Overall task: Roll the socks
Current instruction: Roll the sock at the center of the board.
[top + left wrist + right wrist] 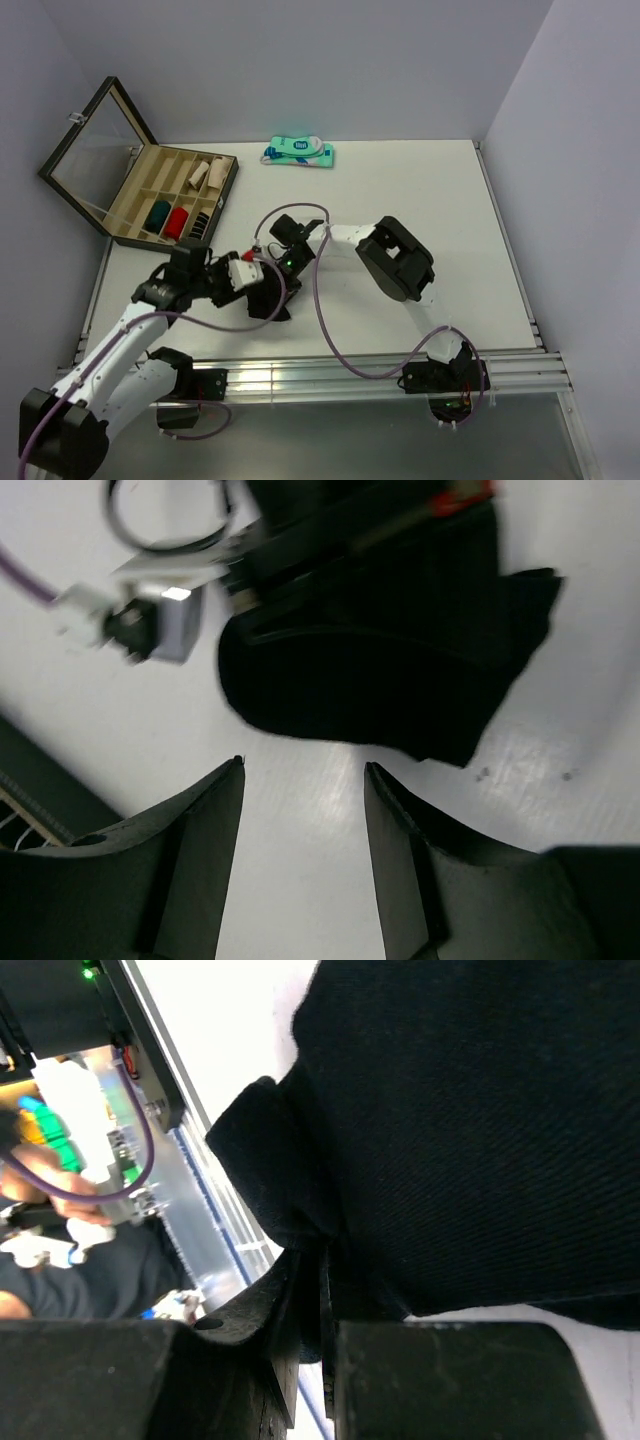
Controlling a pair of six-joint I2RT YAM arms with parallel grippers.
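Note:
A black sock (390, 660) lies crumpled on the white table, seen in the top view (276, 303) as a dark heap between the two grippers. My right gripper (323, 1260) is shut on a fold at the edge of this black fabric (470, 1130); from above it (284, 278) reaches in from the far side. My left gripper (303, 767) is open and empty over bare table, just short of the sock's near edge; from above it (258, 295) sits at the heap's left. I can make out the dark green sock in the organizer box, apart from the black one.
An open wooden organizer box (222, 195) with rolled red (178, 222), dark green and beige (200, 176) socks stands at the far left. A teal-and-white packaged pair (298, 152) lies at the back. Purple cables (325, 320) loop over the table near the aluminium rail (330, 378).

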